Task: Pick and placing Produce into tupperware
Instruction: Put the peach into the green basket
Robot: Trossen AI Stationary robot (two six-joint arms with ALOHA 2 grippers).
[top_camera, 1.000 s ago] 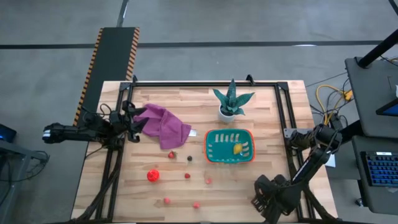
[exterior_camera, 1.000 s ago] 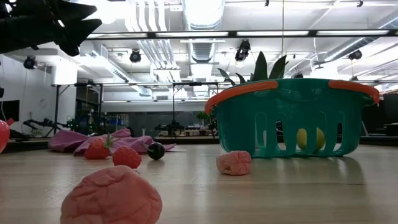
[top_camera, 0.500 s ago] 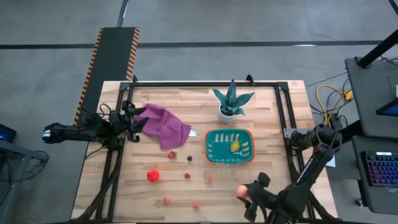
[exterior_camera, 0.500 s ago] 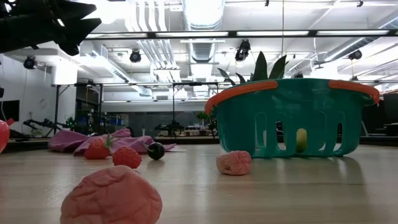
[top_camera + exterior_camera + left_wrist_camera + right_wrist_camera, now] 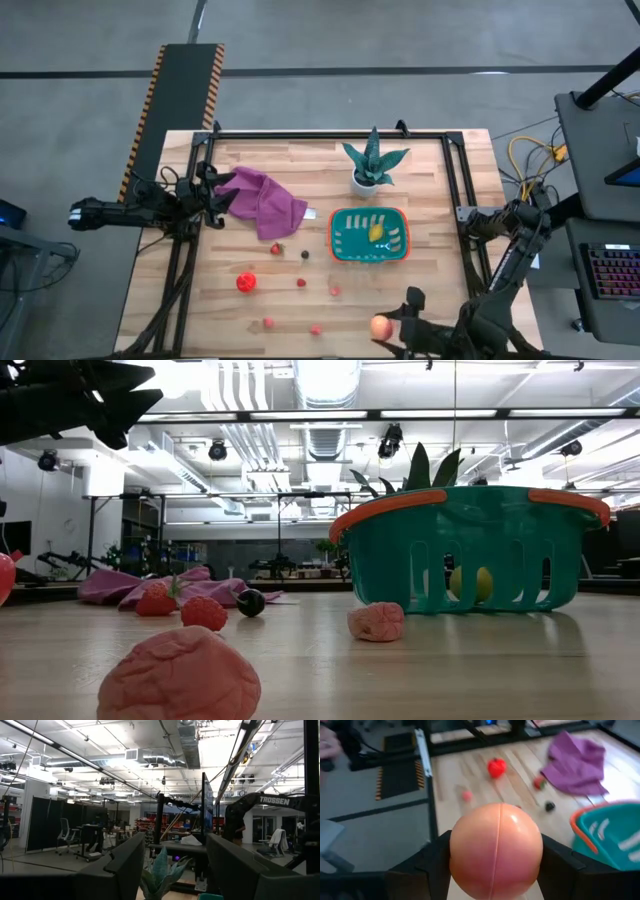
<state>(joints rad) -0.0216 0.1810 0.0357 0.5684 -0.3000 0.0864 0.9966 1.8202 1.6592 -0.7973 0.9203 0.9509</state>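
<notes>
The left gripper (image 5: 213, 195) is waiting at the table's left edge beside the purple cloth (image 5: 262, 203), fingers spread and empty. The right gripper (image 5: 392, 327), now pinching a peach-orange fruit (image 5: 496, 851), is lifting clear at the near edge, so delivery is pending. The tupperware (image 5: 369, 236) is holding one yellow piece (image 5: 376, 233), which is rolling; other produce is lying loose.

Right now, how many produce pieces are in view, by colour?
Red pieces: 3
Pink pieces: 3
Dark piece: 1
Yellow piece, in the tupperware: 1
Peach piece, held by the right gripper: 1
Total: 9
</notes>
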